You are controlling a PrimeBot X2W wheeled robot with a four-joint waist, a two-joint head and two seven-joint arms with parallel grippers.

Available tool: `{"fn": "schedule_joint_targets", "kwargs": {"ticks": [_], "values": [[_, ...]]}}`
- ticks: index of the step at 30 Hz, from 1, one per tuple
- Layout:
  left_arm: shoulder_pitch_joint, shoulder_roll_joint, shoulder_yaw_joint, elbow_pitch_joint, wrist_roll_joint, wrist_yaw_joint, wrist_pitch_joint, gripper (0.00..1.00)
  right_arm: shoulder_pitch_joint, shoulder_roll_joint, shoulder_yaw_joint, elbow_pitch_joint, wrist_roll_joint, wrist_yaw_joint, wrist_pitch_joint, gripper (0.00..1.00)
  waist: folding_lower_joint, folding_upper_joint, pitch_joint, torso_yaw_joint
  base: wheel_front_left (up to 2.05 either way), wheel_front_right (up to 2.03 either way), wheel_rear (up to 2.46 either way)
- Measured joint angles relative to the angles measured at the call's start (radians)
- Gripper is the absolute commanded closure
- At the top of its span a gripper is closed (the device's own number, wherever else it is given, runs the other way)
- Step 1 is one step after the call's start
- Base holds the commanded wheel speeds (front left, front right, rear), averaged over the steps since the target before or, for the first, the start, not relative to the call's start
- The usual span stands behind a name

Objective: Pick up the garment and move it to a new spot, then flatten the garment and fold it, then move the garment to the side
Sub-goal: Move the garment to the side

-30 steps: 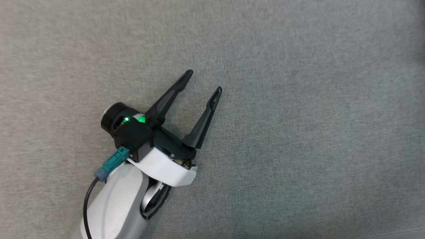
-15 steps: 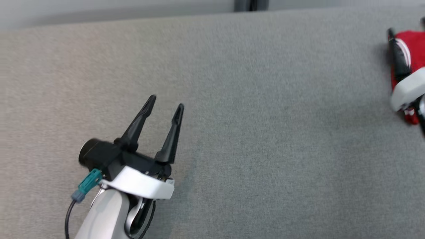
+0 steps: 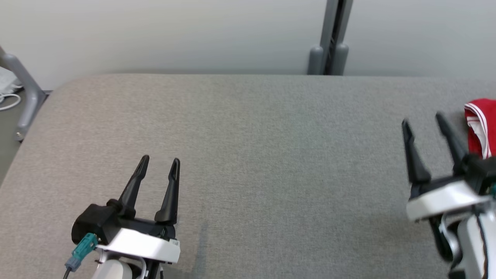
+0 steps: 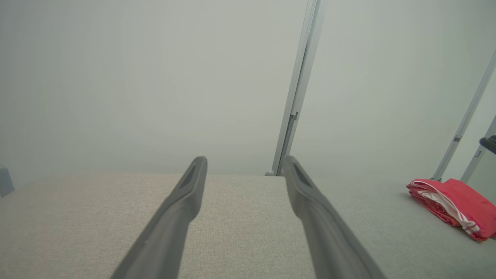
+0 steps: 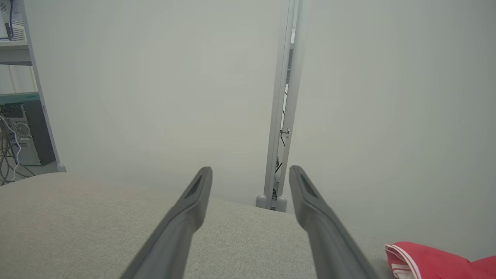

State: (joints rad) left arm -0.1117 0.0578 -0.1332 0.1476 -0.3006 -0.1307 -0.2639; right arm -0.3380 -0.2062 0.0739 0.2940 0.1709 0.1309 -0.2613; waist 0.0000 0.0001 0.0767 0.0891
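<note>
While the red garment (image 3: 478, 128) with its white trim lies folded at the right edge of the head view, the right gripper (image 3: 421, 118) stands just to its left, over the grey table (image 3: 271, 155). Its two dark fingers are spread wide and point up the frame with nothing between them. The left gripper (image 3: 161, 159) sits at the lower left, well apart from the garment, with most of the table between them. Its fingers are spread wide too, and it holds nothing.

In the left wrist view, the left gripper (image 4: 244, 159) rises from the bottom edge with its fingers wide apart, and bare table (image 4: 240, 217) shows in the gap. The garment (image 4: 457, 205) lies far off at the right of the frame, a flat folded pile on the table. A pale post (image 4: 298, 89) runs up the wall behind.

In the right wrist view, the right gripper (image 5: 251, 169) is likewise spread wide and empty. The garment (image 5: 434, 263) lies in the lower right corner, near the outer side of the right-hand finger but clear of it, and partly cut off by the frame. A shelf (image 5: 19, 135) stands at the far left.
</note>
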Motion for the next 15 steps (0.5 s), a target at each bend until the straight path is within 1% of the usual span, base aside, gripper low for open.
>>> {"fn": "schedule_joint_targets", "kwargs": {"ticks": [3, 7, 12, 15], "values": [[0.026, -0.003, 0.01, 0.015, 0.004, 0.0, 0.0, 0.0, 0.103, 0.059, -0.039, -0.052, -0.03, 0.0, 0.0, 0.0, 0.0, 0.0, -0.028, 0.023, 0.0, 0.0, 0.0], [0.059, -0.005, 0.02, 0.034, 0.014, 0.0, 0.0, 0.0, 0.19, 0.114, -0.069, -0.088, -0.049, 0.0, 0.0, 0.0, 0.0, 0.0, -0.06, 0.041, 0.0, 0.0, 0.0], [0.085, -0.006, 0.043, 0.021, 0.013, 0.0, 0.0, 0.0, 0.25, 0.144, -0.079, -0.118, -0.066, 0.0, 0.0, 0.0, 0.0, 0.0, -0.08, 0.047, 0.0, 0.0, 0.0], [0.092, -0.008, 0.032, 0.011, 0.009, 0.0, 0.0, 0.0, 0.275, 0.151, -0.073, -0.117, -0.089, 0.0, 0.0, 0.0, 0.0, -0.0001, -0.084, 0.045, 0.0, 0.0, 0.0]]}}
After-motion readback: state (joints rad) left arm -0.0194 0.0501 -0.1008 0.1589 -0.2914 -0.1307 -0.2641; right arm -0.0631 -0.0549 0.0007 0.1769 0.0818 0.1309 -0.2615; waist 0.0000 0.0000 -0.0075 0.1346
